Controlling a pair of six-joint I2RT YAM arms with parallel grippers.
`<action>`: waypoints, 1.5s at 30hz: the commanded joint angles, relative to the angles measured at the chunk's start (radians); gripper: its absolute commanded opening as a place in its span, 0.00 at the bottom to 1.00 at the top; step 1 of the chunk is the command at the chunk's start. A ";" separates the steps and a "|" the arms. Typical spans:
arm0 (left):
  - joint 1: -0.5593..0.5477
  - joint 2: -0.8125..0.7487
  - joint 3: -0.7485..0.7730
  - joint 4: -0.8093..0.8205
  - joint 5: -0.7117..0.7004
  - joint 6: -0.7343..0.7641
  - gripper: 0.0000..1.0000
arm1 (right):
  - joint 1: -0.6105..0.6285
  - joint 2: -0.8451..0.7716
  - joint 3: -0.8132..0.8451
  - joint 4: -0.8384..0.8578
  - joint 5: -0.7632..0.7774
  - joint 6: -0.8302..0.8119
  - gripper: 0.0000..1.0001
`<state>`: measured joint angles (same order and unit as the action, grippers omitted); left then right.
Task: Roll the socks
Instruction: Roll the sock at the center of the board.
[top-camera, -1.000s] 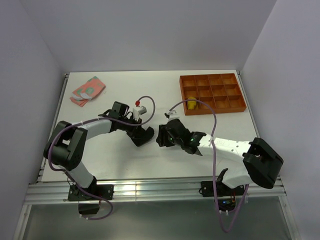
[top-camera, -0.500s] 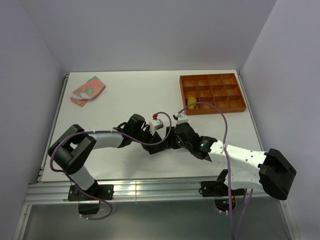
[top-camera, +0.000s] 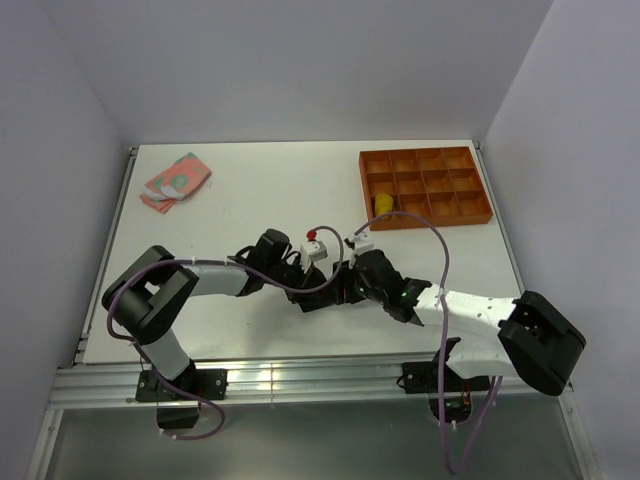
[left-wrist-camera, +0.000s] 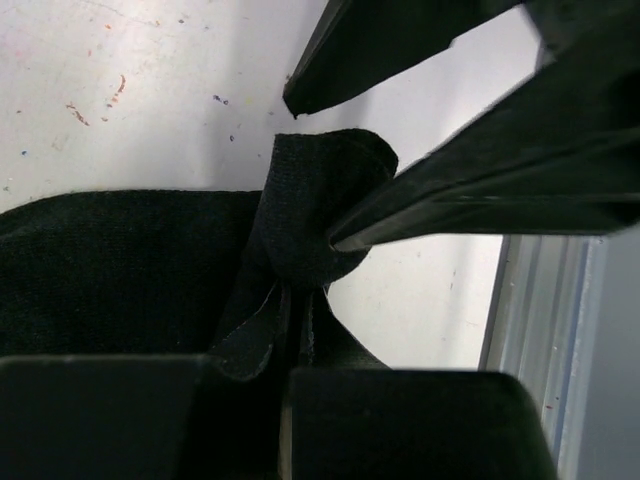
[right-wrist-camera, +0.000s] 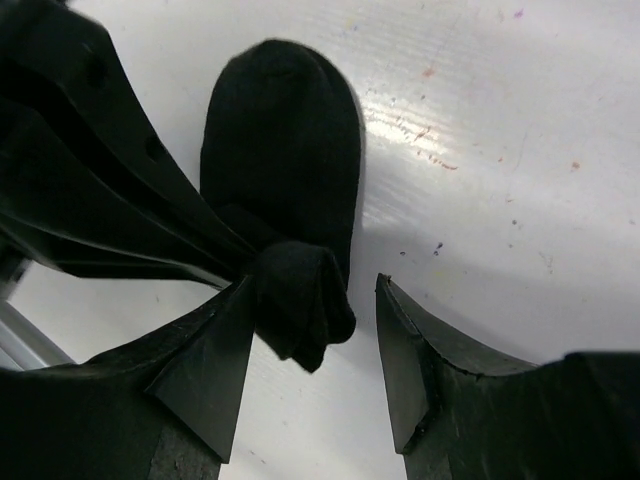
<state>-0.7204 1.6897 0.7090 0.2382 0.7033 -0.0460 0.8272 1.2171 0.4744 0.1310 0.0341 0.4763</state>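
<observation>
The black sock (left-wrist-camera: 120, 260) lies on the white table near the front middle. My left gripper (left-wrist-camera: 290, 305) is shut on its bunched end, and the rest of the sock (right-wrist-camera: 280, 150) stretches flat away from it. My right gripper (right-wrist-camera: 315, 290) stands open around that same bunched end, which touches one of its fingers (right-wrist-camera: 205, 370) while the other stays apart. In the top view the left gripper (top-camera: 318, 292) and the right gripper (top-camera: 345, 288) meet tip to tip. The pink sock with green patches (top-camera: 176, 180) lies at the far left. The mustard-yellow sock (top-camera: 383, 205) sits in the tray.
The orange tray (top-camera: 445, 170) with square compartments stands at the back right. The table's metal front rail (left-wrist-camera: 540, 320) runs close to the grippers. Cables loop over both arms.
Both grippers have come together near the front middle, the left one carrying the black sock to the right. The right jaws have spread wider around the bunched end.
</observation>
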 joint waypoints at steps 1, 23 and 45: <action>0.019 0.027 -0.019 -0.016 0.086 -0.005 0.00 | -0.017 0.025 -0.036 0.166 -0.091 -0.047 0.59; 0.041 0.080 0.010 -0.060 0.344 0.035 0.00 | -0.030 0.018 -0.269 0.581 -0.336 -0.074 0.60; 0.078 0.085 0.020 -0.030 0.391 0.009 0.00 | -0.007 0.151 -0.221 0.569 -0.395 -0.068 0.20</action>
<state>-0.6483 1.7798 0.7086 0.1936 1.0760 -0.0418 0.8139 1.3415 0.2115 0.7078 -0.3672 0.4240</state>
